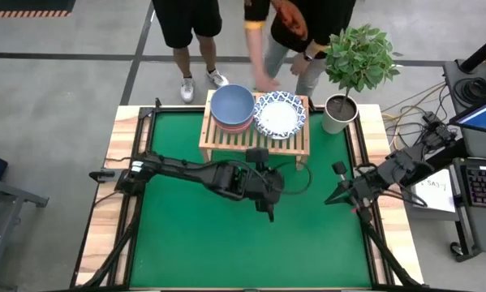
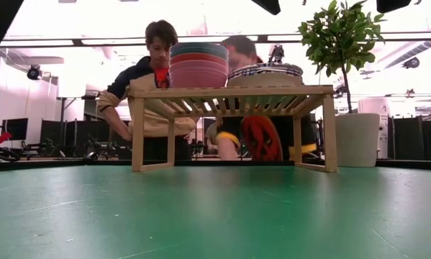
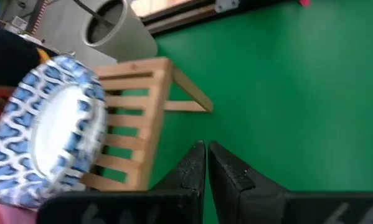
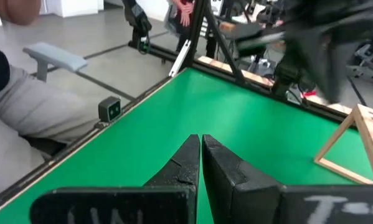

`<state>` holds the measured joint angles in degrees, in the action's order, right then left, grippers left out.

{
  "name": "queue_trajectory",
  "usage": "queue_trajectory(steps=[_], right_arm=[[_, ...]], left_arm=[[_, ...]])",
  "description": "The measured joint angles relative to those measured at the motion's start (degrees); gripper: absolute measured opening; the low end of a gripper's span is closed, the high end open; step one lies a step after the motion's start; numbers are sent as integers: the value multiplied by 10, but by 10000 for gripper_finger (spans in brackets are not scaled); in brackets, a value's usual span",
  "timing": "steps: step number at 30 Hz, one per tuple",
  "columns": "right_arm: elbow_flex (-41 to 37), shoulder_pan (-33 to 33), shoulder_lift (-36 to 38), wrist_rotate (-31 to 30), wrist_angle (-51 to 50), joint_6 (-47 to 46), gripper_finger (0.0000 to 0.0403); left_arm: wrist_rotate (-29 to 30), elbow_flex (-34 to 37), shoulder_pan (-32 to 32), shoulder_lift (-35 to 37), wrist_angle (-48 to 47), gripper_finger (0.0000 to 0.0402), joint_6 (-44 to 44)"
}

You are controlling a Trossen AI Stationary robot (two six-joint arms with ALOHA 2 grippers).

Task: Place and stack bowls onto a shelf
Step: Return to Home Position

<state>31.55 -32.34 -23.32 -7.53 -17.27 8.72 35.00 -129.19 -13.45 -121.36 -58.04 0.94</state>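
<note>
The left gripper (image 3: 206, 144) hangs over the green mat (image 1: 226, 243) with its two fingers pressed together and nothing between them. The right gripper (image 4: 200, 138) is in the same state, fingers together and empty, and it is well apart from the left one, toward the right edge of the mat. Just ahead of the left jaws stands the shelf (image 1: 226, 148), with its front leg near the fingertips; from the right jaws it is farther away, ahead and to one side. On the shelf top, beyond both jaws, two stacks sit side by side: the deep bowls (image 1: 232, 105), with the blue one on top, and the white bowls (image 1: 279, 115) with blue patterned rims. I see no bowl on the mat. Farther behind stand a grey plant pot (image 1: 338, 113) and two people. I judge that the stacking is finished and the step in hand is the retreat of the arms to rest. The next move needs no grasp. The left arm should only draw back from the shelf without touching its front.
</note>
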Motion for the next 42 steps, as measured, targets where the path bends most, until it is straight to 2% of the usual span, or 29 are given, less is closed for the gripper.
queue_trajectory(steps=[5,9,12,18,20,24,29,34,42], right_arm=[[-2,0,10,0,0,-4,9],[-2,0,9,0,0,-3,9],[-2,0,10,0,1,-2,9],[-2,0,11,0,5,15,9],[-4,0,11,0,13,21,9],[-9,1,14,-1,29,35,9],[-30,17,26,-37,66,39,9],[-44,48,34,-42,72,33,9],[-53,94,88,-45,37,24,9]], left_arm=[[-12,69,-17,23,13,0,-33],[-25,202,-29,83,116,0,-55],[-57,337,-33,155,240,0,-54],[-170,593,-32,325,476,0,-24],[-181,660,-32,384,533,0,-14],[-181,771,-30,506,582,0,-1],[-180,887,-14,649,646,0,0],[-179,984,-1,765,685,0,1],[-176,1078,6,911,687,0,-9]])
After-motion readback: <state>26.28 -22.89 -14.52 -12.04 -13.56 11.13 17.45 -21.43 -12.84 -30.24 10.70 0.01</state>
